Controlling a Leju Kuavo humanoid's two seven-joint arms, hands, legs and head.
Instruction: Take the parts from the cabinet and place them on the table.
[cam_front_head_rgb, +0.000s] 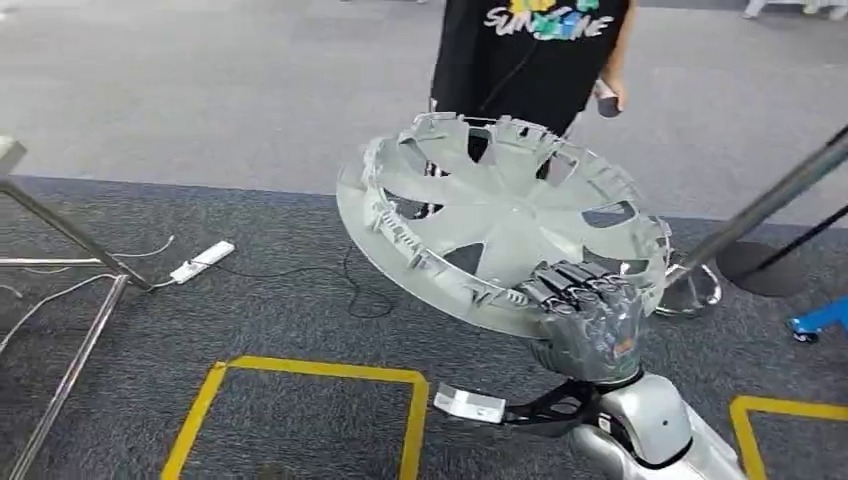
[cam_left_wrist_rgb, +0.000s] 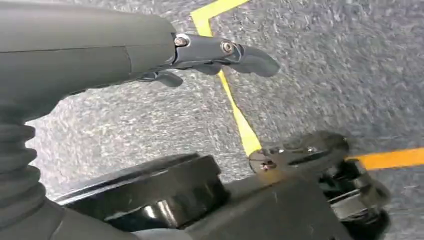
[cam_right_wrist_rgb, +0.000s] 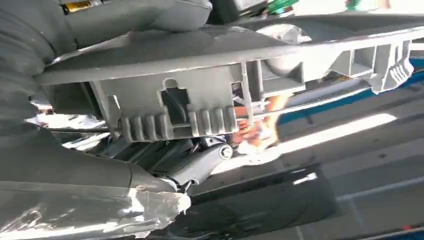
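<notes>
While fingers (cam_front_head_rgb: 575, 280) curl over rim | right hand (cam_front_head_rgb: 590, 320) grips wheel cover (cam_front_head_rgb: 500, 215)

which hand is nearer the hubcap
Right. The right hand grips the hubcap at its near rim, holding it up. The left hand hangs low over the carpet by a yellow line, holding nothing.

I count one hubcap (cam_front_head_rgb: 500, 215) in my right robot hand (cam_front_head_rgb: 590, 320), one person (cam_front_head_rgb: 530, 55) beyond it, one power strip (cam_front_head_rgb: 202, 261) on the floor to its left, and two yellow floor boxes (cam_front_head_rgb: 310, 372) below it.
</notes>
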